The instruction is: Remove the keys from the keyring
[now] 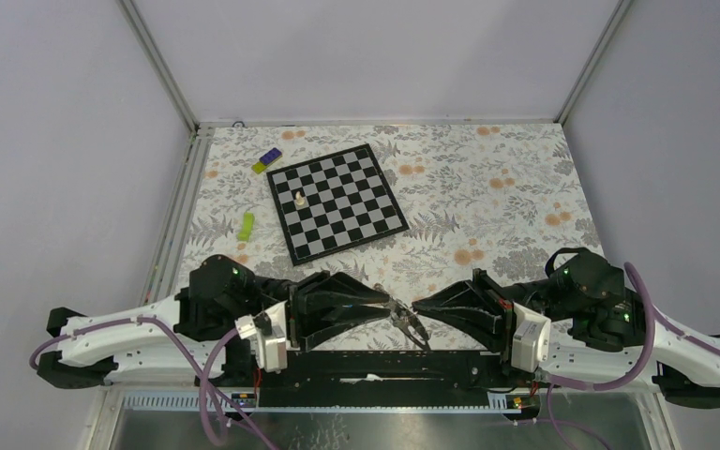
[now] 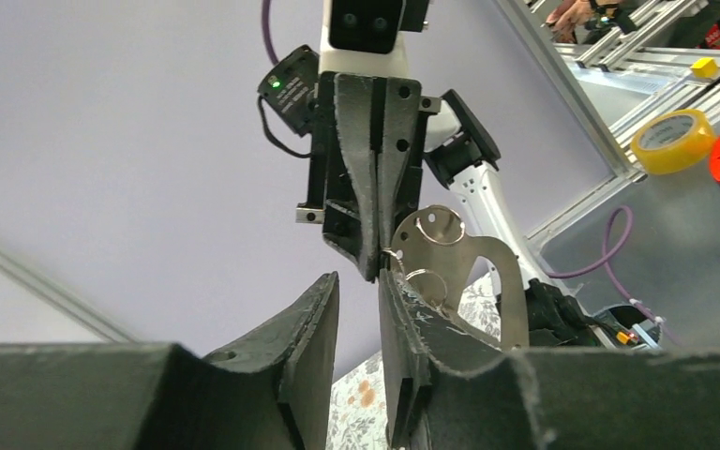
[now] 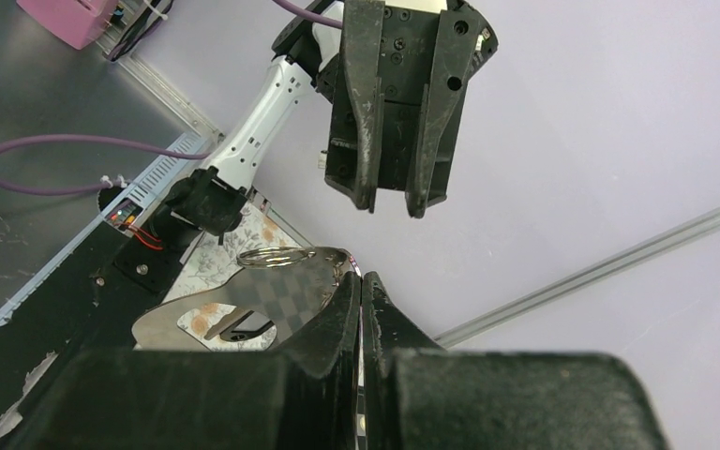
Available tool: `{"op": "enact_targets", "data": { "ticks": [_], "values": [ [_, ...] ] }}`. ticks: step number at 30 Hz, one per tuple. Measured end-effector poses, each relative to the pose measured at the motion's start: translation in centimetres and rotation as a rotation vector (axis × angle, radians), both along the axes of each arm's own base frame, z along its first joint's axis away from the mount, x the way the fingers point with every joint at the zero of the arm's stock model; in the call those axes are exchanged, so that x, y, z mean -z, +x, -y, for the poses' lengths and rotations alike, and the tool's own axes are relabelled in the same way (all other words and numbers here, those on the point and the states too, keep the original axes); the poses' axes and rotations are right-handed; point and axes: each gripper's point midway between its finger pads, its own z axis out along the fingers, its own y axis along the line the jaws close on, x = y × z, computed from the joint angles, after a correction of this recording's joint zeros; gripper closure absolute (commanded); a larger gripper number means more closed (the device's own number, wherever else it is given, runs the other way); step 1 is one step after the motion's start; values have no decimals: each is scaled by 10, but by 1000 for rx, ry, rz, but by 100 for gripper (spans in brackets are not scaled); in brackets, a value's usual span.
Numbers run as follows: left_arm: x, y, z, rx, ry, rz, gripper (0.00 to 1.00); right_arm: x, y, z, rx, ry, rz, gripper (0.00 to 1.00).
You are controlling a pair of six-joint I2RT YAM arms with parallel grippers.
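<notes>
From above, left fingers point(image 1: 384, 302) and right fingers point(image 1: 418, 307) meet tip to tip, keys point(image 1: 407, 324) hanging at 6 o'clock. Left wrist: narrow empty gap — the keyring point(image 2: 439, 227) just 1 o'clock of it. Right wrist: pinched shut on the keys, blades running toward 9 o'clock.

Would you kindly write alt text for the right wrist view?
The right gripper, jaws shut, pinches a flat silvery metal key bearing a thin wire keyring. The left gripper hangs opposite, jaws apart and empty, against a lilac wall.
</notes>
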Motion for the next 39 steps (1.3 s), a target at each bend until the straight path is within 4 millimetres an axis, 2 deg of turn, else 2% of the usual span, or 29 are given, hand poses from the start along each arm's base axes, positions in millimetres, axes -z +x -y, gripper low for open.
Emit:
{"op": "enact_targets", "data": {
  "ticks": [8, 20, 28, 34, 39],
  "values": [
    [-10, 16, -11, -89, -29, -83, 67, -7, 13, 0, 75, 36, -80, 100],
    [-10, 57, -6, -252, -14, -441, 61, -22, 50, -4, 277, 78, -304, 100],
    [-17, 59, -7, -242, -45, -527, 61, -38, 65, -1, 348, 172, -319, 100],
    [-24, 59, -4, -225, -77, -546, 61, -33, 74, -3, 391, 185, -324, 100],
    [-22, 60, 6, -216, -71, -549, 62, -33, 77, -5, 407, 189, -320, 100]
  ]
}}
